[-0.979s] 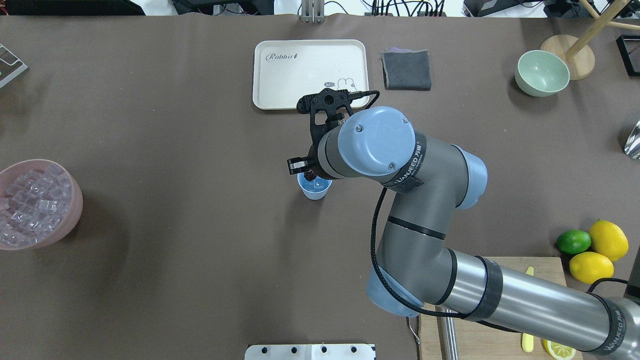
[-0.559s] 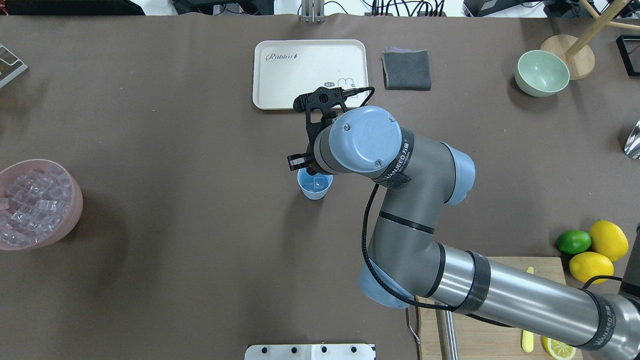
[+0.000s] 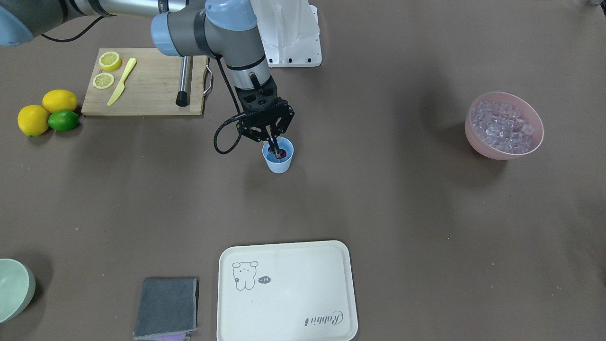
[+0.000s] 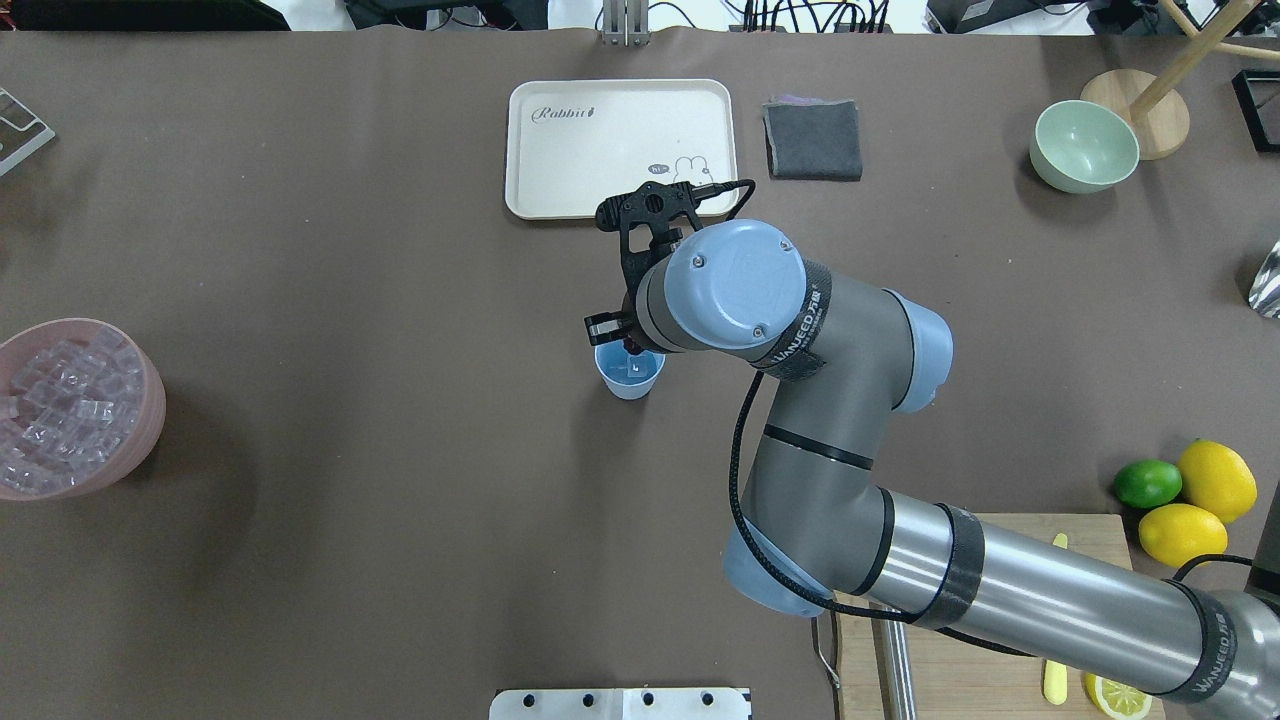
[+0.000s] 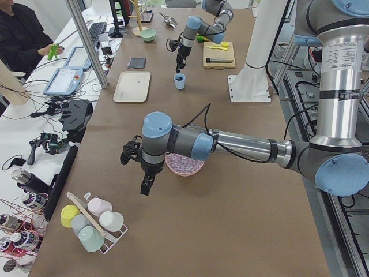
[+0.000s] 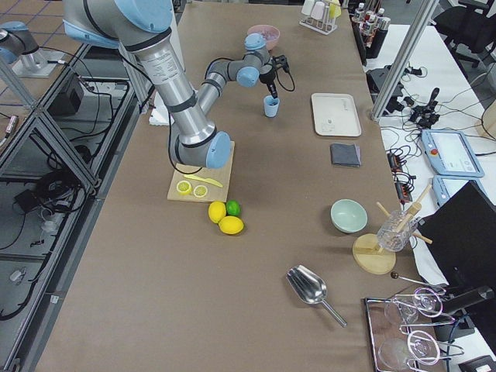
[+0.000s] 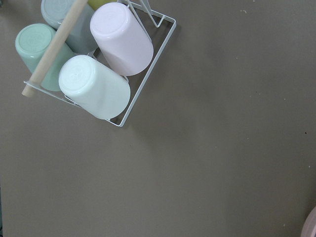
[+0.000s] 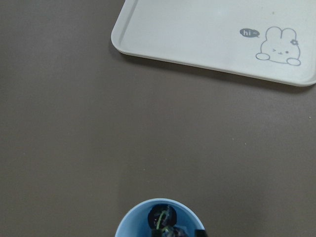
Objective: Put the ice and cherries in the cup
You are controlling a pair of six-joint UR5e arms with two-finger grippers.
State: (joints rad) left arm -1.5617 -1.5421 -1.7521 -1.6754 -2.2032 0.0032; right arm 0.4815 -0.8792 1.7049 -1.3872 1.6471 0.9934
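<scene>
Cherries (image 3: 281, 153) lie inside the cup (image 3: 278, 165), with the jaws of the right gripper (image 3: 274, 149) parting to let them go. Whether the left gripper (image 5: 145, 190) has its jaws open cannot be told.

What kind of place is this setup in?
Most likely a robotics lab staged as a drinks bar: a person at a side desk with tablets, and a cutting board holding lemon slices.

Bare table (image 4: 400, 300) surrounds the cup (image 3: 279, 165) (right gripper (image 3: 274, 149) blocks its mouth).

In cup (image 8: 124, 223), cherries (image 8: 161, 217); tray (image 8: 197, 29) beyond.
</scene>
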